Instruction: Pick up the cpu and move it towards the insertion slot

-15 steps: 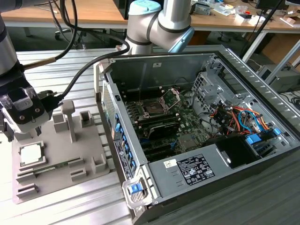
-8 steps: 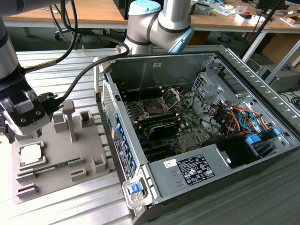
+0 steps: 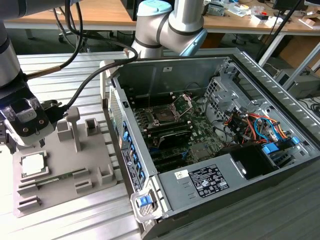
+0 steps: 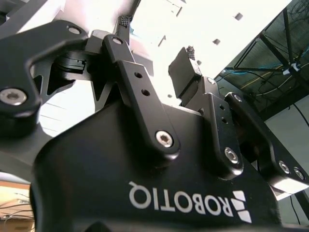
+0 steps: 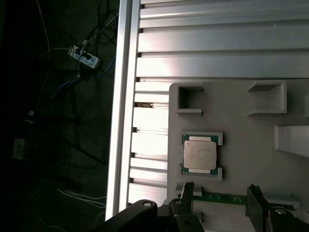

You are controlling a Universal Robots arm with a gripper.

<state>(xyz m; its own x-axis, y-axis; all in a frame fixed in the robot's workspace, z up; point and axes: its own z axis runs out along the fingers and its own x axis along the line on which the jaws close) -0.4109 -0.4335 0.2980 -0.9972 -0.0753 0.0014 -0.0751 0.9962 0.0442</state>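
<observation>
The cpu (image 3: 34, 164) is a small silvery square lying flat in a recess of the grey tray (image 3: 95, 160), at the exterior view's left. My gripper (image 3: 15, 137) hangs just above it and a little behind, apart from it. In the first wrist view the cpu (image 5: 199, 153) lies ahead of my open gripper (image 5: 221, 198), with nothing between the two fingertips (image 5: 187, 191). The second wrist view also shows the gripper (image 4: 157, 41) open and empty. The insertion slot (image 3: 162, 116) sits on the green board inside the open computer case, its metal load plate (image 3: 185, 102) hinged up.
The tray (image 5: 241, 145) carries raised grey blocks (image 3: 74, 127) and a green memory strip (image 3: 65, 176). It rests on a ribbed aluminium table (image 3: 75, 220) whose edge (image 5: 118, 121) runs close to the cpu. The case wall (image 3: 127, 145) stands between tray and slot. Cables (image 3: 250, 125) fill the case's right.
</observation>
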